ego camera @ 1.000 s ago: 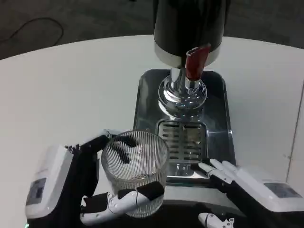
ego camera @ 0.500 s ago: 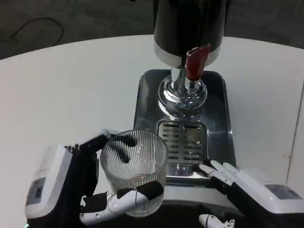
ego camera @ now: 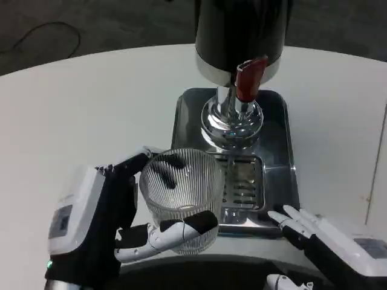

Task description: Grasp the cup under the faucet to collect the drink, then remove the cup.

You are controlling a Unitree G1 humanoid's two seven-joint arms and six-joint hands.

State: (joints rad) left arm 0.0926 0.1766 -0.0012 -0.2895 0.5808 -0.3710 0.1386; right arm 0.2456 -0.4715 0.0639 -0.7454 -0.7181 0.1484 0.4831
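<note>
Head view. One ribbed clear glass cup (ego camera: 179, 199) is held in the left hand (ego camera: 112, 226): dark fingers wrap its far side, showing through the glass, and a white-and-black thumb crosses its near lower wall. The cup is upright, its rim open to the camera; whether any liquid is inside cannot be told. It overlaps the front-left part of the steel drip tray (ego camera: 275, 145), covering the left edge of the slotted grate (ego camera: 243, 184); it lies toward the camera and to the left of the faucet line, not directly beneath the chrome spout (ego camera: 233, 118). One dispenser: black cylindrical body (ego camera: 242, 30) at top centre, with one red tap lever (ego camera: 248, 78) hanging at its front above the spout. The right hand (ego camera: 314, 232) lies low at the tray's near-right corner, fingers spread and pointing toward the tray, holding nothing; its fingertips (ego camera: 284, 216) are just beside the tray's front edge, and contact cannot be told. Open room: broad bare white table (ego camera: 78, 115) to the left of the tray and beyond the left hand; a narrower strip of table to the right of the tray. The table's curved far edge runs across the top, with dark floor (ego camera: 91, 24) beyond. Count: one cup, one tray, one dispenser, two hands.
</note>
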